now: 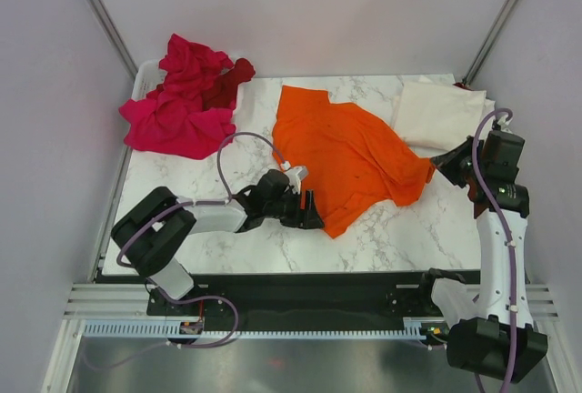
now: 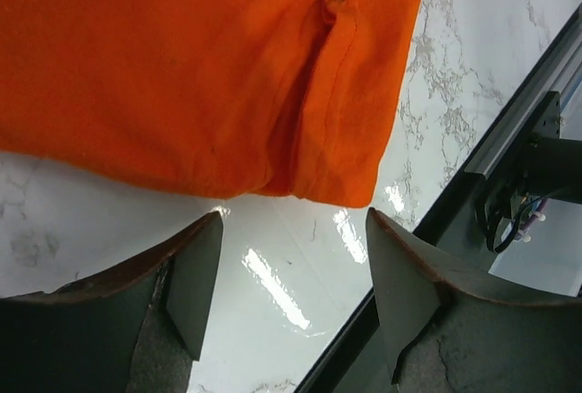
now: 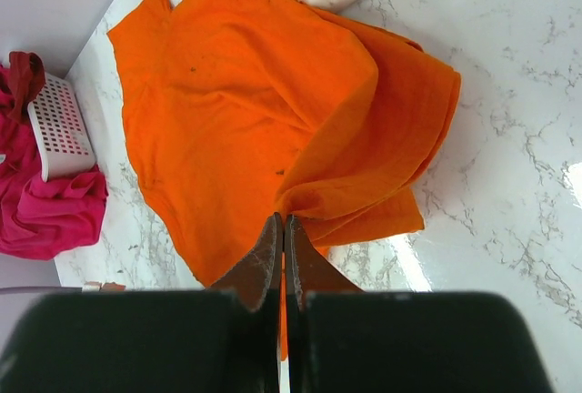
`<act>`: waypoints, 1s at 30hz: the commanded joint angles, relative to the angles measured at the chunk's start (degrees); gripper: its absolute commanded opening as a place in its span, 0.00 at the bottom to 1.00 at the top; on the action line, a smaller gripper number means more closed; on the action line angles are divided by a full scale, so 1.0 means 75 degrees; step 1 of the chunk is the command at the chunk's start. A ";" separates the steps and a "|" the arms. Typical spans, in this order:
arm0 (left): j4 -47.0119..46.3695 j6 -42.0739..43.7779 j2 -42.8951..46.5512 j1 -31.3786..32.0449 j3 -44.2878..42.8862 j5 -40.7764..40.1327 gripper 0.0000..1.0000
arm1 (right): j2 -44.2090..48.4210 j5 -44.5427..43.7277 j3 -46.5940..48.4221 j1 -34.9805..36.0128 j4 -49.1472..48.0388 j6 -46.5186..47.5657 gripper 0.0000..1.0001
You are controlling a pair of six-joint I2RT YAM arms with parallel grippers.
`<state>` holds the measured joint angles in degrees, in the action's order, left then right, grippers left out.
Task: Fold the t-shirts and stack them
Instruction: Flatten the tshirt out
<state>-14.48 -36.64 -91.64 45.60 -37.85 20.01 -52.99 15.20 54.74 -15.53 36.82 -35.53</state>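
Crumpled bright orange cotton t-shirt, frame centre; right hand clenched on fold; left hand released beside hem.

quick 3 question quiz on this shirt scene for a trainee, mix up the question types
1. True or false: the right gripper is shut on the orange shirt.
2. The left gripper is: A) open, holding nothing B) shut on cloth C) out of view.
3. Fill in: the pink shirts are heaped over a white ____.
Key: 1 true; 2 A; 3 basket.
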 commanded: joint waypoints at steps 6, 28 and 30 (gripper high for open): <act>-0.0671 -0.0446 -0.0637 0.0282 -0.0766 0.0191 0.64 | -0.0164 0.0024 -0.0045 0.0102 -0.0362 0.0143 0.00; -0.0671 -0.0622 -0.0848 0.0681 -0.0626 -0.0020 0.30 | -0.0235 -0.0164 -0.0068 0.0196 -0.0397 0.0237 0.00; -0.0671 -0.0587 -0.0918 0.0681 -0.0672 -0.0020 0.20 | -0.0212 -0.0175 -0.0080 0.0196 -0.0397 0.0237 0.00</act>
<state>-16.99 -40.91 -97.27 50.28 -42.24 20.03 -54.89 14.68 54.13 -14.35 35.81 -34.63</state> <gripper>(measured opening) 0.238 0.010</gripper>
